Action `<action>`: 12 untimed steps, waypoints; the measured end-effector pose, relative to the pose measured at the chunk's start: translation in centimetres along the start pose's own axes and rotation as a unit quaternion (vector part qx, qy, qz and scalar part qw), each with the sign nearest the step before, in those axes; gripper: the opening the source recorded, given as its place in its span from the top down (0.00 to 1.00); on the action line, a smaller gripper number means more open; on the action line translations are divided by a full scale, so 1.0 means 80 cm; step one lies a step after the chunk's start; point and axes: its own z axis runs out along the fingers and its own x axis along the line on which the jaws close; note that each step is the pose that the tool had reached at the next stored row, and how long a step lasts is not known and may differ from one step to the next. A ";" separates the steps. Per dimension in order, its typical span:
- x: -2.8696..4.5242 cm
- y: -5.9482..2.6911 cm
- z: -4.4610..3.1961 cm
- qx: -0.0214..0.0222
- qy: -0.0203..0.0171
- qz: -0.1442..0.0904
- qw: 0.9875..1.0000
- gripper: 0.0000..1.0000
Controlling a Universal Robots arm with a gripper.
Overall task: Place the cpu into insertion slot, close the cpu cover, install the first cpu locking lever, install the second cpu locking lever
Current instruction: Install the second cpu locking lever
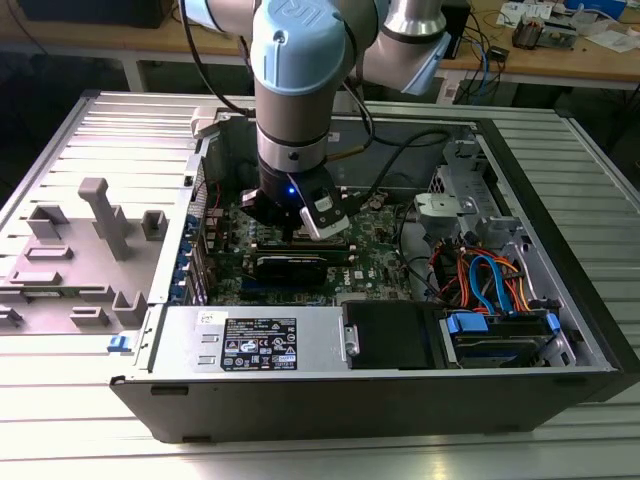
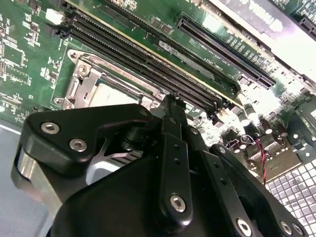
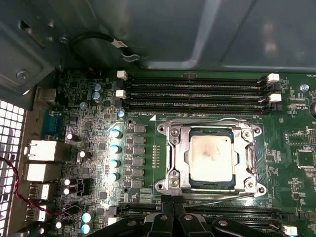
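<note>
In the first wrist view the cpu (image 3: 211, 160), a silver-grey square, lies in the insertion slot (image 3: 163, 185) of the green motherboard. The cpu cover (image 3: 178, 158) lies flat around it, its window showing the chip's top. Thin wire levers run along two opposite sides of the socket (image 3: 207, 120) (image 3: 222, 196). My gripper (image 3: 173, 198) is shut, its fingertips together at the socket's edge beside one lever; whether they touch the wire is unclear. The second wrist view shows the gripper (image 2: 171, 98) next to the cpu (image 2: 111, 94). In the exterior view the gripper (image 1: 291, 236) reaches down into the open computer case.
Long black memory slots (image 3: 197, 91) run beside the socket. A black expansion card (image 1: 290, 265) sits just in front of the gripper. The power supply (image 1: 260, 340), a drive bay with blue and orange cables (image 1: 490, 285) and the case walls close in the board. Grey fixtures (image 1: 100, 215) stand at the exterior view's left.
</note>
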 end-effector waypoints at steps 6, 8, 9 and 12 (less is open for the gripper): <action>-0.0017 -0.006 0.0024 -0.019 0.000 0.000 1.000 0.89; -0.0004 -0.009 0.0023 -0.021 0.000 0.000 1.000 0.89; -0.0002 -0.010 0.0022 -0.021 0.000 0.000 1.000 0.89; 0.0017 -0.011 0.0049 -0.021 0.000 0.000 1.000 0.89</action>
